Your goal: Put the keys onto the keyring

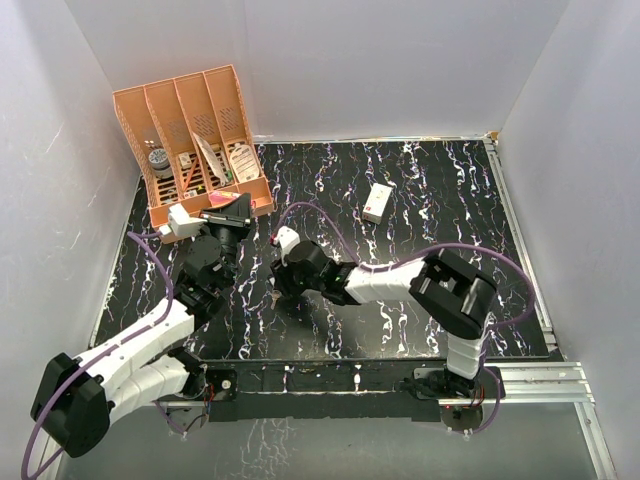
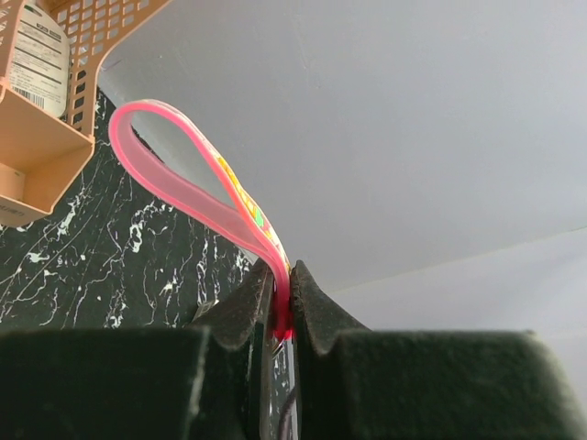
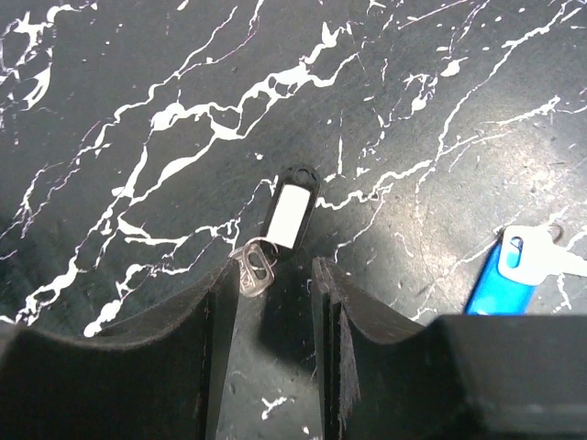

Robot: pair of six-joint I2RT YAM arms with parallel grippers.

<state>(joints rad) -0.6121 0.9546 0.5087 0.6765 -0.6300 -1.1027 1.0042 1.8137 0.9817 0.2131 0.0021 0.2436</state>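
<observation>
**Inspector:** Surface, room?
**Assessor:** Black marbled table [image 1: 420,300], white walls [image 1: 400,60].
**Inspector:** Wrist views only?
**Assessor:** Your left fingers [image 2: 240,310] pinch the keyring [image 2: 183,188] by its strap. Your right fingers [image 3: 215,321] are spread at the dark key [image 3: 289,213], with the blue key [image 3: 497,278] nearby on the table.

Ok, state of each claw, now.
Left claw: shut on the keyring, by its pink strap.
Right claw: open, holding nothing; dark-headed key at its tips.

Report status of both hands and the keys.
Left hand shut on pink loop strap. Right hand open over black-headed silver key. Blue-headed key lies apart. Nothing blocking.
</observation>
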